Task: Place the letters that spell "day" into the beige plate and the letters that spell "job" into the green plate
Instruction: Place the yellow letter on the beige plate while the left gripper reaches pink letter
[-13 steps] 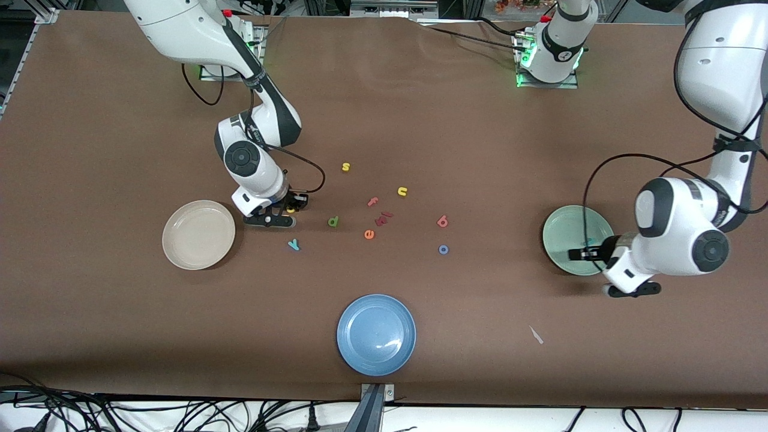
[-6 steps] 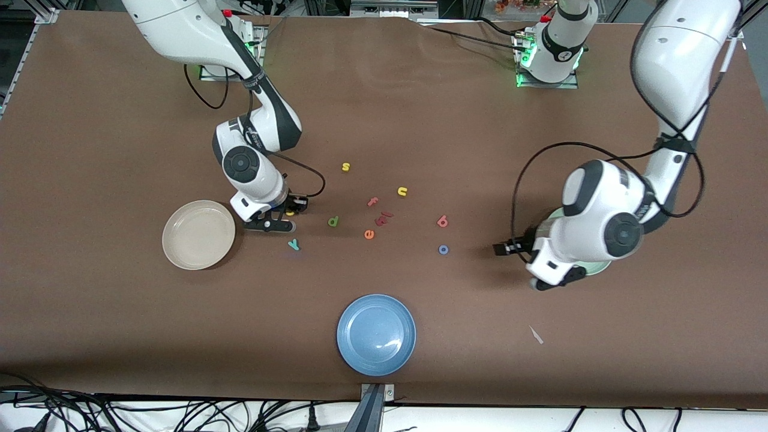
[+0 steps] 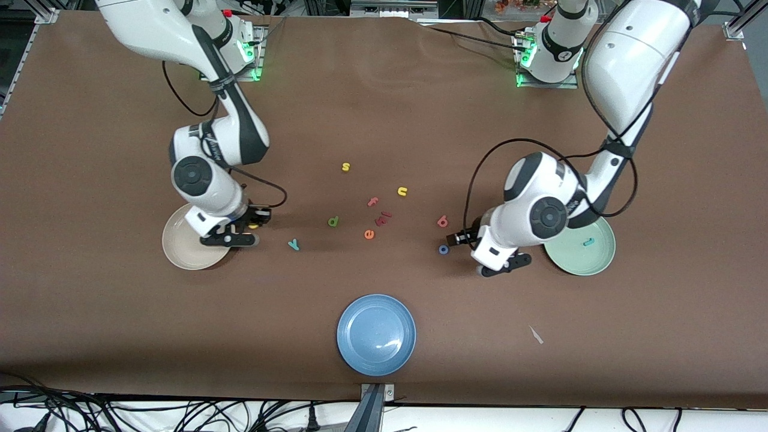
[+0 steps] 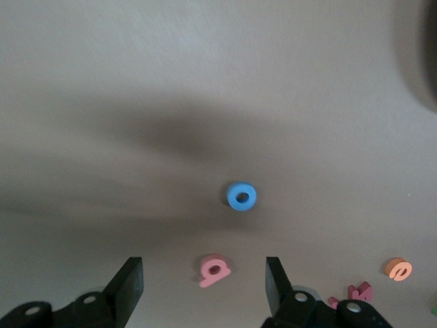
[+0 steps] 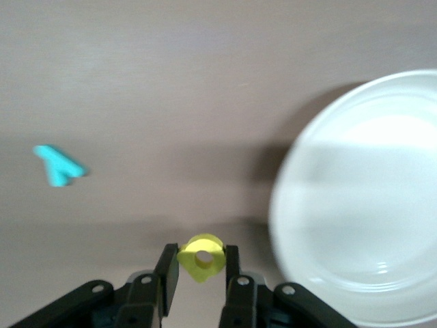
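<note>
Your right gripper (image 3: 254, 223) is clamped on the yellow a (image 5: 202, 257), up in the air just off the rim of the beige plate (image 3: 180, 249) on the side toward the table's middle; in the right wrist view the a sits pinched betw. the two fingers w/ the plate edge right beside it. Your left gripper (image 3: 461, 238) hangs w/ fingers spread & nothing in them, over the brown table (image 3: 384, 96) just beside the blue o (image 3: 443, 249); the left wrist view shows the o (image 4: 241, 197) lying flat, clear of the fingertips, w/ the salmon b (image 4: 214, 270) near it. On the table the b (image 3: 442, 221) lies a bit farther from the front cam than the o. The teal j (image 3: 588, 242) already lies in the green plate (image 3: 570, 264), at the left arm's end. The green d (image 3: 333, 221) & teal y (image 3: 293, 244) lie on the table betw. the beige plate & the letter cluster, y nearer the front cam. Spare letters: yellow s (image 3: 345, 167), yellow u (image 3: 402, 191), pink f (image 3: 372, 202), orange e (image 3: 369, 234), plus a dark red piece (image 3: 382, 218) you can't read. The blue plate (image 3: 376, 334) sits nearest the front cam, mid-table.
</note>
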Action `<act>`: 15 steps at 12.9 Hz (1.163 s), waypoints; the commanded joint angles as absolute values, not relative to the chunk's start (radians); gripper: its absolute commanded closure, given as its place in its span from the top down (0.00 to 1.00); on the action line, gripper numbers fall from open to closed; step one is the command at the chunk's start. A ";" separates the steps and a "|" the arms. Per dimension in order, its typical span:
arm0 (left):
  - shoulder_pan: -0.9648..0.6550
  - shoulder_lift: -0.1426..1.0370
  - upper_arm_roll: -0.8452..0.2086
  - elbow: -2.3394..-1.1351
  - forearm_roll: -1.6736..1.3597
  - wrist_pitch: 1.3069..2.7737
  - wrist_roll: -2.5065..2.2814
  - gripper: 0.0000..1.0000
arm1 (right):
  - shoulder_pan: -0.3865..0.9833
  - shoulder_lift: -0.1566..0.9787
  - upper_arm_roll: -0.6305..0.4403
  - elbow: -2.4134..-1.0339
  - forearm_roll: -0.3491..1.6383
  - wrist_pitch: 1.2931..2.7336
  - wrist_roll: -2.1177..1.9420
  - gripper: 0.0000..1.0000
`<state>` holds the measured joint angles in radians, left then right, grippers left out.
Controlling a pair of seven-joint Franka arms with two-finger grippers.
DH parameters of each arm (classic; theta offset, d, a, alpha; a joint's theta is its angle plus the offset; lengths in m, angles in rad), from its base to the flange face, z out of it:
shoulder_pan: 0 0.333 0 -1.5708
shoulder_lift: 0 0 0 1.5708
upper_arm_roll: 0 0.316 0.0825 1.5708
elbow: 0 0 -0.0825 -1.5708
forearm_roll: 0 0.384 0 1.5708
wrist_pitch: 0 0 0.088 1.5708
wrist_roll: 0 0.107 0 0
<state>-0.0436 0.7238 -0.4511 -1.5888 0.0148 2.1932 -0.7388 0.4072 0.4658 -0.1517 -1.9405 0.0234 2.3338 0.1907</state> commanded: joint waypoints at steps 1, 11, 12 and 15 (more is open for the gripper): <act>-0.066 0.713 -0.445 -1.687 0.038 2.304 -0.823 0.79 | 0.402 0.451 -0.212 -1.954 0.028 2.319 0.043 0.18; -0.164 0.758 -0.397 -1.686 0.172 2.321 -1.161 0.78 | 0.321 0.474 -0.167 -1.890 0.104 2.309 -0.066 1.00; -0.167 0.764 -0.397 -1.680 0.172 2.322 -1.176 0.78 | 0.321 0.479 -0.146 -1.875 0.112 2.307 -0.057 1.00; -0.176 0.775 -0.397 -1.678 0.172 2.324 -1.203 0.71 | 0.321 0.518 -0.078 -1.813 0.112 2.306 0.001 1.00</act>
<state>-0.1595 0.7662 -0.4070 -1.6945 0.1404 2.3188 -1.1595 0.3229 0.4802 -0.1104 -1.8722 0.0933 2.3266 -0.0289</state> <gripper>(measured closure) 0.247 0.000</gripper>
